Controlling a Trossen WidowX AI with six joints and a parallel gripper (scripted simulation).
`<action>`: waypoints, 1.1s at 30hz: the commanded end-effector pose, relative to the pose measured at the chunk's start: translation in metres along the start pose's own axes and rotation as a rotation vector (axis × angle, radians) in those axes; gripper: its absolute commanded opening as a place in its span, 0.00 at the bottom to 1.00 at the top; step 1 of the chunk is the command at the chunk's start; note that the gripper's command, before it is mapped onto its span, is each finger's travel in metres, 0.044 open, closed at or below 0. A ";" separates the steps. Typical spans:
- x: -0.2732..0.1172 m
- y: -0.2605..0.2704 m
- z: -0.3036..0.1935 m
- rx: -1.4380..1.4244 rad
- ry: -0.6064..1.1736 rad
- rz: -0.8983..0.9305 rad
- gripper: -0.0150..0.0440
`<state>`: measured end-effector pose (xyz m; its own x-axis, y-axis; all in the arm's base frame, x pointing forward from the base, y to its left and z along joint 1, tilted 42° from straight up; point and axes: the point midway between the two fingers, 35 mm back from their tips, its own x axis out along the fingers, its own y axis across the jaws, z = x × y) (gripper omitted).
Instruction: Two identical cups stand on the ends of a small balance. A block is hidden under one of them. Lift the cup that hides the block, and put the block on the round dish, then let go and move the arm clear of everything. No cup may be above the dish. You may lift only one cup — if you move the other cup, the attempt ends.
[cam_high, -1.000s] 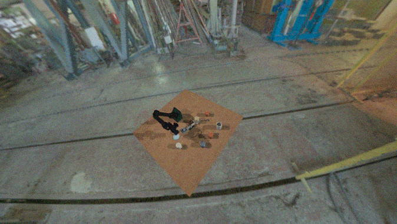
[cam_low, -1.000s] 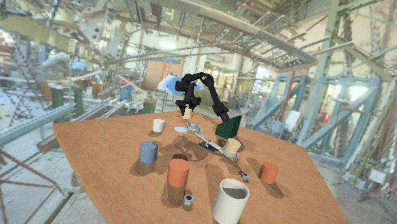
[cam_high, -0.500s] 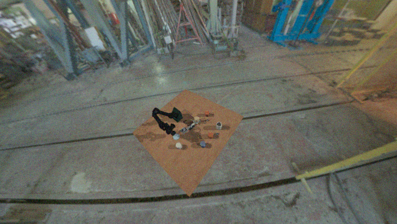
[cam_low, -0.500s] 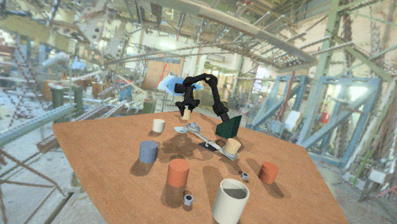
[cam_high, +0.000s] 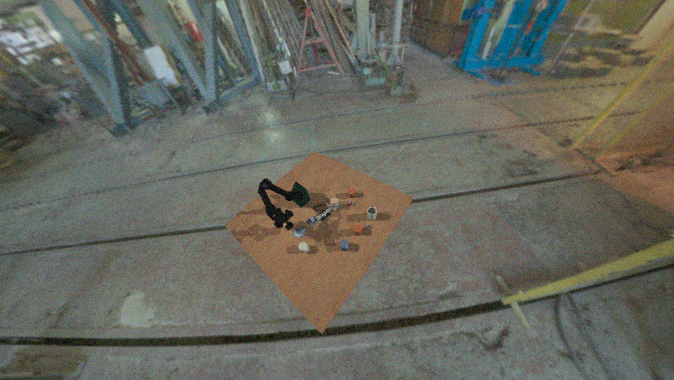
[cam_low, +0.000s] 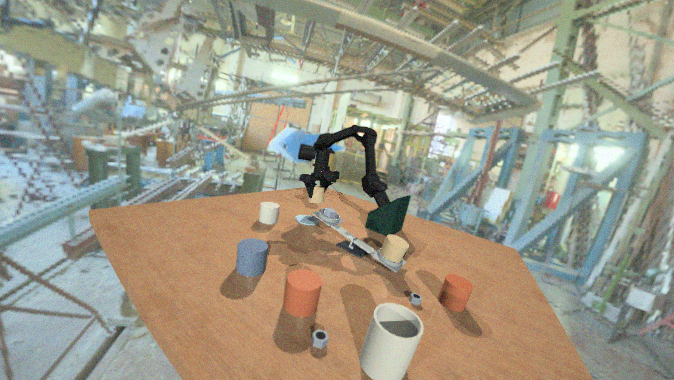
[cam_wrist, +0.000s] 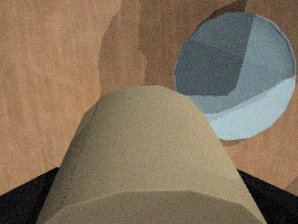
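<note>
My gripper (cam_low: 317, 194) (cam_wrist: 145, 177) is shut on a beige cup (cam_low: 316, 196) (cam_wrist: 150, 145), held above the table near the back. The pale blue round dish (cam_high: 299, 231) (cam_low: 304, 220) (cam_wrist: 255, 115) lies below; in the wrist view it is right of and beyond the cup, with a shadow across it and no block visible on it. The balance (cam_low: 356, 242) is tilted. Its low end bears the other beige cup (cam_high: 334, 201) (cam_low: 395, 248), upright on its pan. The raised end has a grey ringed pan (cam_low: 330, 216) without a cup; whether a block lies inside is too small to tell.
On the wooden table (cam_high: 320, 300) stand a small white cylinder (cam_high: 303, 246) (cam_low: 269, 213), a blue cylinder (cam_high: 344, 245) (cam_low: 252, 257), two orange cylinders (cam_low: 303, 293) (cam_low: 455, 293) and a large white hollow cup (cam_high: 371, 213) (cam_low: 390, 350). Two small grey nuts (cam_low: 415, 299) (cam_low: 320, 340) lie near them.
</note>
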<state>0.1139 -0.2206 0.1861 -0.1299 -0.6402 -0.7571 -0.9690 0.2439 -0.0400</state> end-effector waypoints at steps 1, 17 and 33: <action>0.003 0.011 -0.006 -0.005 0.015 -0.002 0.25; 0.037 0.021 -0.012 -0.008 0.033 0.002 0.25; 0.057 0.021 -0.013 -0.009 0.034 0.003 0.25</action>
<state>0.0841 -0.2582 0.1561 -0.1415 -0.6683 -0.7303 -0.9695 0.2428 -0.0344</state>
